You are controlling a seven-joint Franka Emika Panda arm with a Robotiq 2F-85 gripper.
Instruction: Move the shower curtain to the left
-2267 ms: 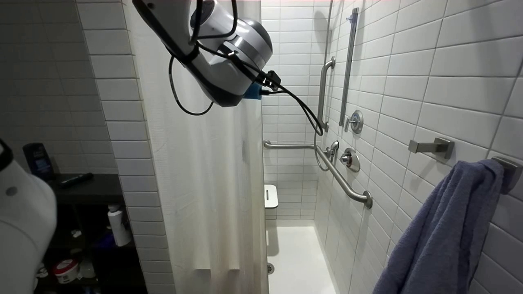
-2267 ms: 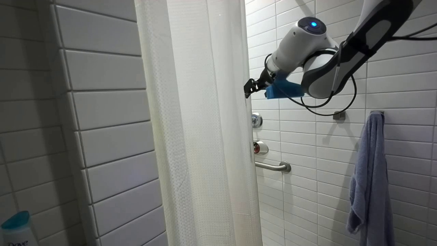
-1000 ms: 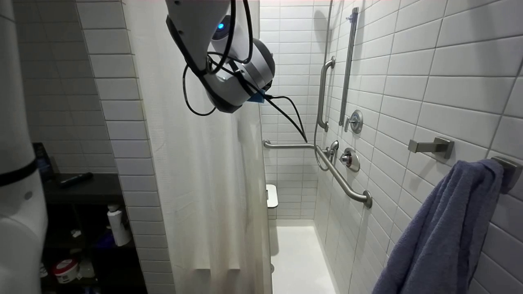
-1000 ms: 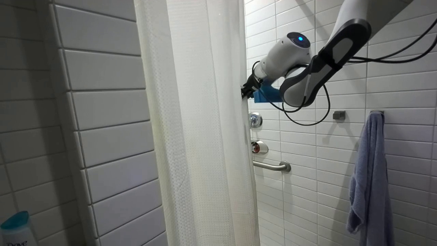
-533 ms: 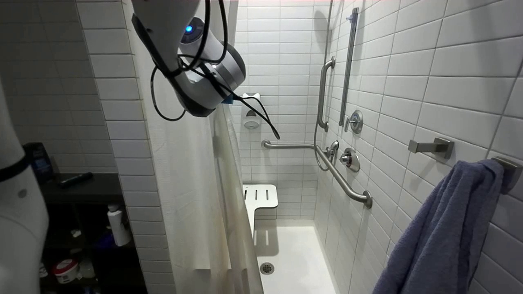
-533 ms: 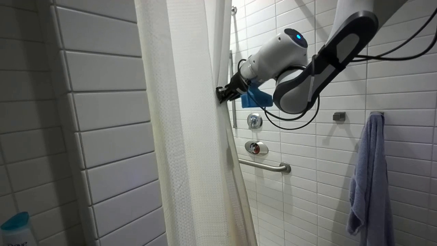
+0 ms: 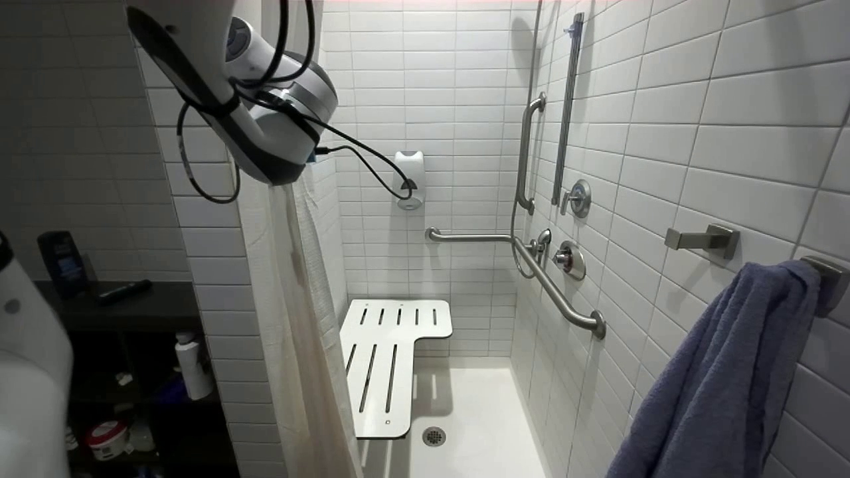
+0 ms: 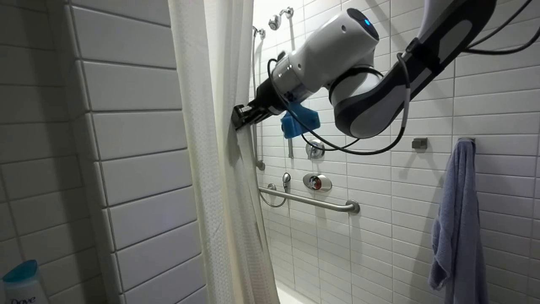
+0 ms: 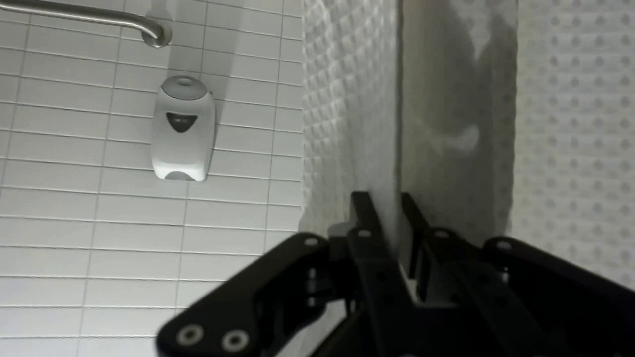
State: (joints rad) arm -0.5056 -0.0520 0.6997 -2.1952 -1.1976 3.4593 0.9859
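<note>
black two-fingered gripper (image 9: 385, 203), and there's cloth in its bite! its black fingers (image 9: 366, 213) pinch the edge of the tall off-white fabric shower curtain (image 8: 211, 169), one on each side of the fabric, plain to see in the wrist view. so the edge sits right between them: above the grip the curtain climbs out of frame, below, it falls in long vertical folds. look at that edge in an exterior view, nipped inward at the fingers, then flaring to the right as it goes down! the curtain's left side hangs just beside the end of the white tiled wall (image 8: 139, 135). in an exterior view the white-and-grey robot arm (image 7: 265, 133) covers the pinch itself, with the curtain hanging beneath it. just past the flared edge sits the white l-shaped slatted seat (image 7: 402, 332). and well apart from all this, over on the right, the bluish-purple cloth towel (image 8: 457, 219) hangs from its grey metal wall hook (image 7: 831, 280).
</note>
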